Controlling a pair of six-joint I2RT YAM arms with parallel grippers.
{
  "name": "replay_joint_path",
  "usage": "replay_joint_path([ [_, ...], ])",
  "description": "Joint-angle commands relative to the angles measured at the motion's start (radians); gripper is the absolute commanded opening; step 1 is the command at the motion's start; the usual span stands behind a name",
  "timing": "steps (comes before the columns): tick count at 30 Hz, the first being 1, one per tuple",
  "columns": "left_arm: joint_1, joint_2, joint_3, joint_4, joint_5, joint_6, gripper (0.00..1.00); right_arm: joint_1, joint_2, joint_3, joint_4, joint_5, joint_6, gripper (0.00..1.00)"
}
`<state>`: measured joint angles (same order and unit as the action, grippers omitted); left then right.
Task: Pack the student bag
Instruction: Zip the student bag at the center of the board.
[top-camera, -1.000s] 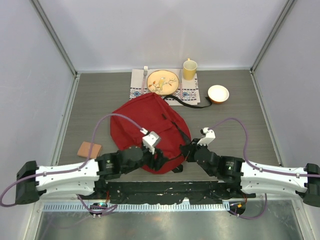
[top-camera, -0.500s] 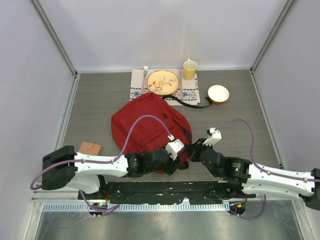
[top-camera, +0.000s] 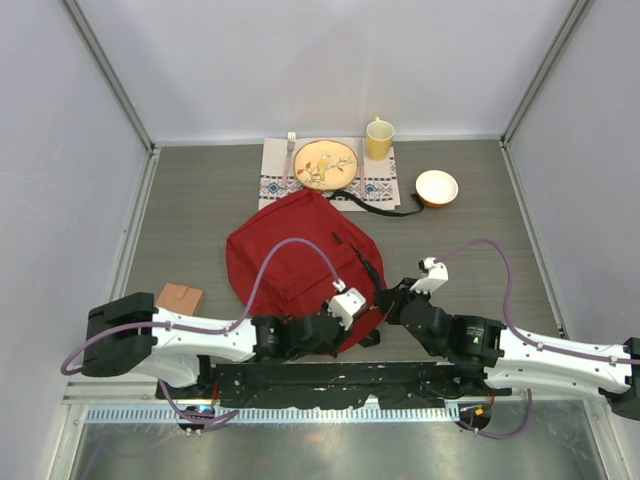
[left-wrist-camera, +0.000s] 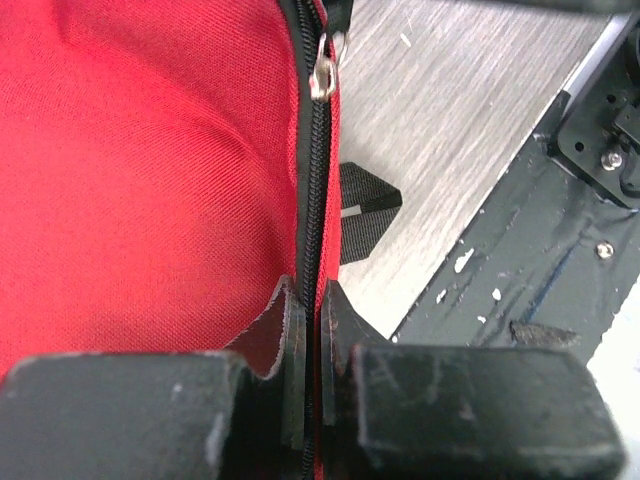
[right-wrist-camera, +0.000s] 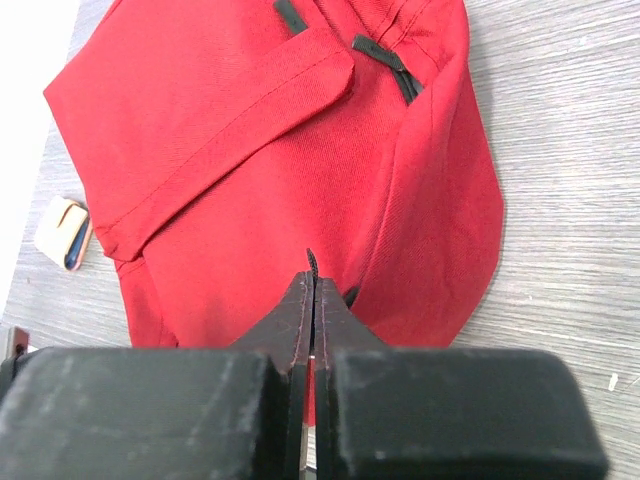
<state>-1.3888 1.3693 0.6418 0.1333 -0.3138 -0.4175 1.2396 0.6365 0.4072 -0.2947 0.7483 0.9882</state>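
Mostly, the fingertips of both grippers are hidden in the overhead view beneath their own wrists, so the grips can be read from the wrist views only. The left gripper (left-wrist-camera: 310, 310) is seen pressed almost shut on the student bag (top-camera: 290, 262), with the black zipper (left-wrist-camera: 312, 180) and its red edge nipped between the pads. The metal zip pull (left-wrist-camera: 322, 75) lies further along the zipper, apart from the pads. The right gripper (right-wrist-camera: 312, 295) is closed tight at the bag's near right edge. A thin black cord (right-wrist-camera: 312, 262) is seen just beyond its tips, but whether it is pinched cannot be told. The bag's near end is covered by the two wrists, and its lining is not shown. A small tan object (right-wrist-camera: 62, 232) beside the bag cannot be identified in the right wrist view.

The bag is laid flat on the middle of the table (top-camera: 190, 200), between the arms and a placemat (top-camera: 272, 186) on which a plate (top-camera: 325, 164) and a fork (top-camera: 290, 150) are set. Its long axis is run from far to near, leaning slightly toward the near right, and its far end reaches the placemat's near edge. A black strap (top-camera: 385, 208) is trailed from the far right corner toward a bowl (top-camera: 436, 187).
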Motion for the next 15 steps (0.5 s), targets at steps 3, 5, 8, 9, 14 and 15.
replay_joint_path([
  [3,-0.122,-0.114,-0.145,-0.027,-0.083,-0.158,0.0,-0.012,0.002,0.036,-0.009,0.115,0.041,0.01],
  [5,-0.145,-0.139,-0.189,-0.031,-0.108,-0.213,0.0,-0.014,0.021,0.032,0.002,0.109,0.061,0.01],
  [8,-0.183,-0.185,-0.231,-0.044,-0.156,-0.277,0.0,-0.014,0.037,0.022,0.009,0.106,0.081,0.01],
  [9,-0.199,-0.197,-0.24,-0.05,-0.168,-0.291,0.0,-0.017,0.037,0.019,0.009,0.108,0.082,0.01],
  [14,-0.228,-0.285,-0.306,-0.096,-0.249,-0.397,0.0,-0.023,0.022,0.013,0.012,0.111,0.084,0.01],
  [15,-0.23,-0.301,-0.315,-0.104,-0.261,-0.414,0.0,-0.025,0.019,0.009,0.012,0.111,0.084,0.01],
])
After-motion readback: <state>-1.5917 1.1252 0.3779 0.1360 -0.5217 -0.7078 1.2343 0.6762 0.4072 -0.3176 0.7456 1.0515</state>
